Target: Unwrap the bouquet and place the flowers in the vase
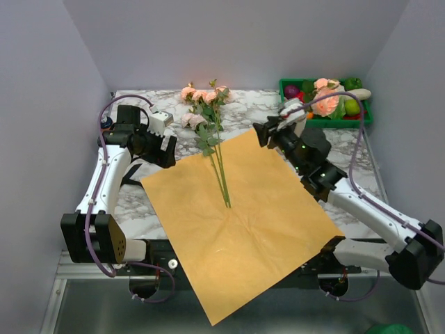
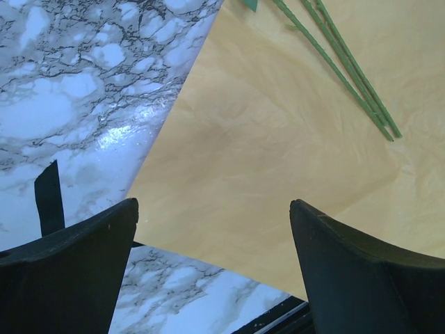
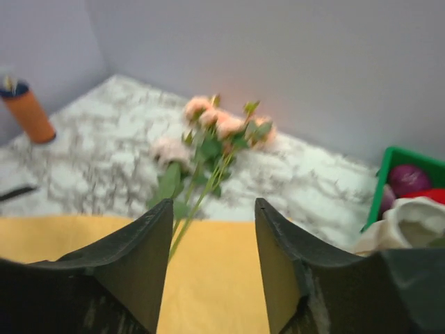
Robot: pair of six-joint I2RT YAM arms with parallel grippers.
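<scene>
Starting at the right gripper (image 3: 213, 205), we see its two dark fingers parted with nothing between them, held up off the table near the green crate (image 1: 344, 122). Just beside its right finger shows a cream flared rim, which we take to be the vase (image 3: 407, 217); we cannot tell whether it stands upright. The left gripper (image 2: 212, 209) is spread wide and empty, hovering low over the left edge of the orange paper (image 1: 257, 223), with the black ribbon (image 2: 49, 198) lying loose on the marble table (image 1: 132, 202) beside it. The wrapping looks open: the paper lies flat, and the flowers (image 1: 212, 139) rest across its far corner, with the stems close together on the paper and the blooms out on the marble. We judge the step in hand to be picking up those stems. To do it well, we would bring the right gripper down where the stems run tightly side by side, fingers across them, and close low enough to catch all of them without pinching the paper. We would grip nearer the leaves than the cut ends, so the ends can lead into the narrow mouth. The left gripper could pin the paper. An orange bottle (image 3: 29, 111) stands far left. We find no brand, label or legible writing anywhere.
</scene>
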